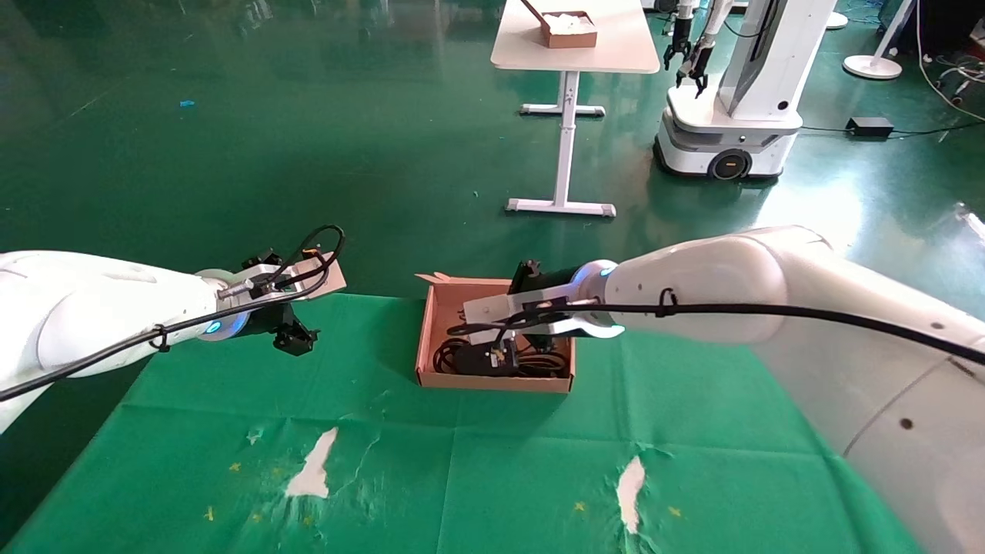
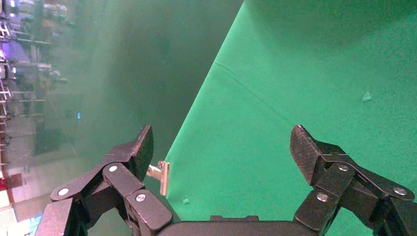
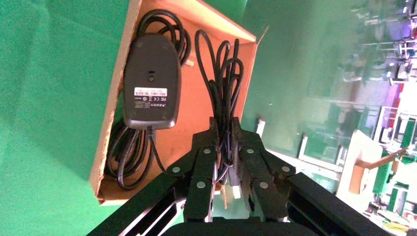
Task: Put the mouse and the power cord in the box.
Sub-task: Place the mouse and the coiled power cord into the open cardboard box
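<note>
The brown cardboard box [image 1: 428,331] sits at the far middle of the green table. The black mouse [image 3: 150,81] lies inside it upside down, white label showing, with its thin cable looped beside and under it. In the head view the mouse [image 1: 479,358] shows as a dark shape in the box. My right gripper [image 3: 223,125] hangs over the box, shut on the long loops of the power cord [image 3: 223,69], whose far ends reach down onto the box floor. My left gripper [image 2: 221,142] hovers open and empty over the table's far left edge, well left of the box [image 3: 194,105].
The green cloth has torn white patches [image 1: 312,465] [image 1: 631,483] near the front. A metal clip [image 2: 162,177] grips the cloth edge by my left gripper. Beyond the table stand a white desk [image 1: 573,54] with a small brown box and another robot [image 1: 731,115].
</note>
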{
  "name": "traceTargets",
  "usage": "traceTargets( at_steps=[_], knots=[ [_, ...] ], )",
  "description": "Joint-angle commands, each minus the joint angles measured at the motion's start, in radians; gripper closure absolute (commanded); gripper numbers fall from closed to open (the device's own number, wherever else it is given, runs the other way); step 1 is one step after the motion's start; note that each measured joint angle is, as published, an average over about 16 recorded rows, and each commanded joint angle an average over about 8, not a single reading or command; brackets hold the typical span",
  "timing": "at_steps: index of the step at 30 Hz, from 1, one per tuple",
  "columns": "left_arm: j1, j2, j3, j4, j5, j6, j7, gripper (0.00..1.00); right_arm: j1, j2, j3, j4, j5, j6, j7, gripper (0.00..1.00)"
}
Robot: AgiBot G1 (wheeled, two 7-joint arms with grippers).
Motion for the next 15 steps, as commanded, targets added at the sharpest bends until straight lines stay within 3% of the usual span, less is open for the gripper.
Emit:
traceTargets(
  at_steps=[1, 15],
  knots=[
    [0.0, -0.001, 0.001, -0.003, 0.003, 0.001, -0.002, 0.0, 0.0, -0.001, -0.011, -0.004, 0.001, 0.008, 0.003, 0.0],
    [0.001, 0.003, -0.002, 0.004, -0.003, -0.001, 0.004, 0.0, 0.002, 0.004, 0.017, 0.008, -0.006, -0.012, -0.003, 0.0]
  ],
)
